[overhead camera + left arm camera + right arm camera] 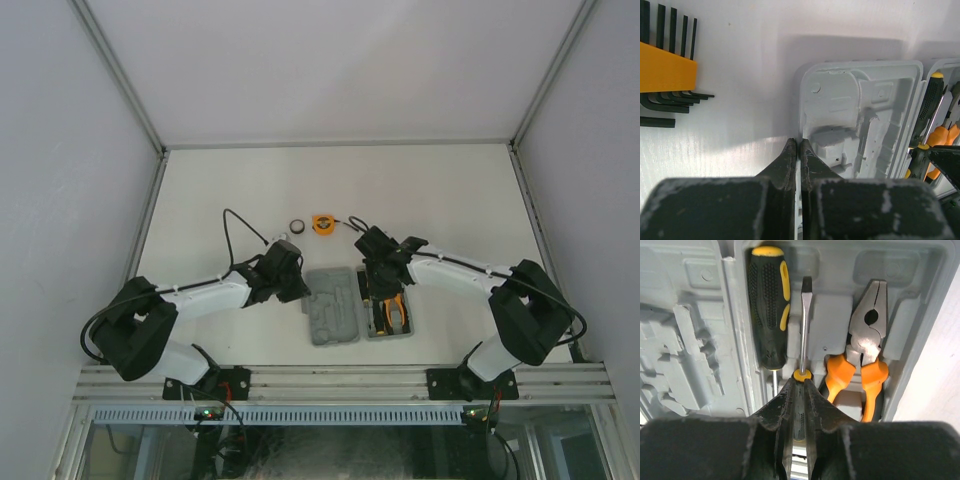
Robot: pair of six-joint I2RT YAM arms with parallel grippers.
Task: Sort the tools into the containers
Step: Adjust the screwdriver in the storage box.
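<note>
The grey tool case lies open, with a bare left half (333,318) (860,110) and a right half (405,335) (920,315) holding tools. My right gripper (379,290) (800,382) is shut on the black-and-yellow handle of a flat-blade screwdriver (806,320), whose shaft lies over the right half. A second screwdriver (769,315) (931,102) rests left of it and the orange-handled pliers (866,355) (398,312) right of it. My left gripper (298,288) (798,142) is shut and empty at the case's left edge. The orange hex-key set (665,75) lies on the table to its left.
The round orange tape measure (323,224) and the small black ring (297,226) sit on the white table (450,190) beyond the case. White walls close the table on three sides. A black cable (236,230) loops above the left arm.
</note>
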